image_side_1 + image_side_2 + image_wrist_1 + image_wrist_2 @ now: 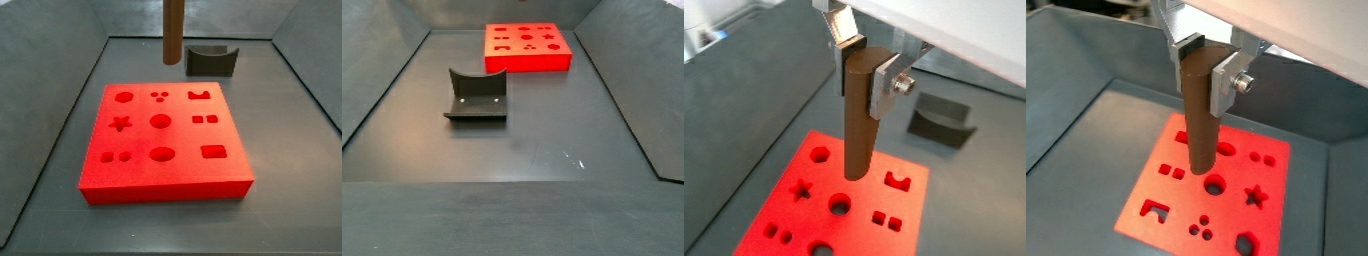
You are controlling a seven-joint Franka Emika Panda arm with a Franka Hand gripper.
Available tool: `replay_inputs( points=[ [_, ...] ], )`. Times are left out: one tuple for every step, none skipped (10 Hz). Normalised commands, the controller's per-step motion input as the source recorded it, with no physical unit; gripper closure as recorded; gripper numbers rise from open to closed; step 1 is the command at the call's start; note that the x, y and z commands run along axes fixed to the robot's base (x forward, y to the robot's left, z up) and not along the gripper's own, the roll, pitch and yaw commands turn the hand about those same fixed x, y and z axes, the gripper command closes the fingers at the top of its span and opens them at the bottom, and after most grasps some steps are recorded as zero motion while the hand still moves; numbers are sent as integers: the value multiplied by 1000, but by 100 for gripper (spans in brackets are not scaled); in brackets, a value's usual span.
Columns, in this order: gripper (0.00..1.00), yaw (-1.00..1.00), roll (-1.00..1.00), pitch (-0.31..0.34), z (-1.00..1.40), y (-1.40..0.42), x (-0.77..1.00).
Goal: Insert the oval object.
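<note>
The oval object [858, 120] is a plain brown peg, matte and smooth, with a rounded cross-section. It hangs upright, long axis vertical, lower end pointing down at the red block [784, 205]. The gripper [865, 62] is clenched on its upper part in both wrist views, with the flat silver fingers [889, 82] pressed against its sides (you can see a screw head on one plate).

In a side view the peg [174, 32] drops in from the top edge of the frame, above the block's far edge [160, 92], and its tip is clearly in the air, not touching the block. The gripper itself is cut off there.

The block is bright matte red with a grid of cutouts: circles, a star, a hexagon, small squares, a rectangle and a notched shape. No labels or writing that I can read anywhere.

Behind the block sits a small dark grey curved holder [210, 60], matte, with a scooped top. It's also in a side view at centre left [477, 95], well apart from the block [528, 48]. The floor [543, 150] is dull dark grey.
</note>
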Motion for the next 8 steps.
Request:
replay_inputs(
  points=[
    [100,-1000,-16,0,-169,-34,0],
    [100,-1000,0,0,-214,-26,0],
    [100,-1000,0,0,-211,-20,0],
    [100,-1000,0,0,-209,-17,0],
    [100,-1000,0,0,-217,0,0],
    [100,-1000,0,0,-226,0,0],
    [100,-1000,9,0,-209,0,0],
    [100,-1000,17,0,-189,0,0]
  ],
)
